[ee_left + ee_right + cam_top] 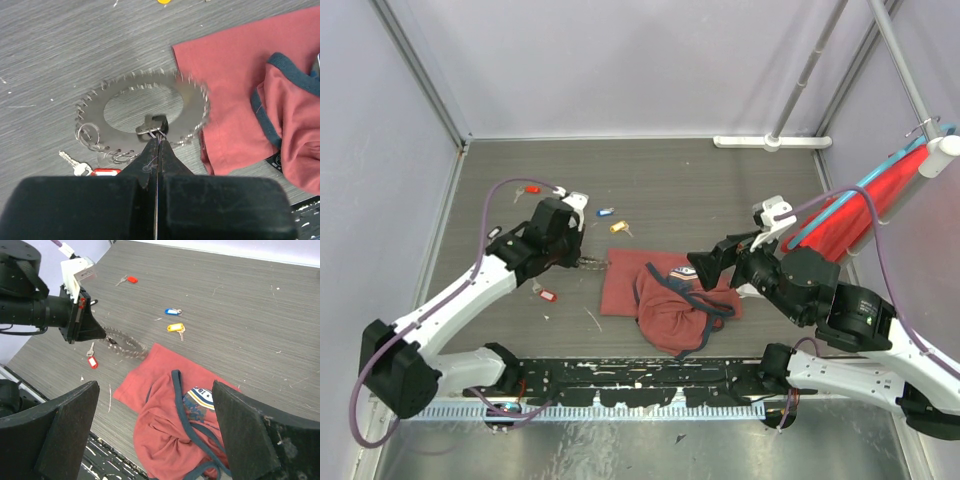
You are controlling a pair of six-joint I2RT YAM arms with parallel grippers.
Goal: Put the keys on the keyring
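The keyring (192, 102), a grey ring fringed with small wire loops, looks blurred just above the floor. My left gripper (159, 134) is shut on its inner clasp, at the ring's near side. Both show in the top view too, left gripper (580, 262) and keyring (594, 263), and in the right wrist view as left gripper (97, 333) and keyring (125, 345). Loose keys lie about: a red one (131, 279), a blue one (172, 311), a yellow one (176, 327) and a red-tagged one (92, 361) under the left gripper (105, 172). My right gripper (154, 386) hangs open and empty above the cloth (165, 435).
A dark-red cloth bag with navy trim (670, 300) lies crumpled in the middle, its left edge touching the keyring. A black perforated strip (640, 380) runs along the near edge. Grey walls enclose the floor, and a red rolled item (865, 205) leans at the right.
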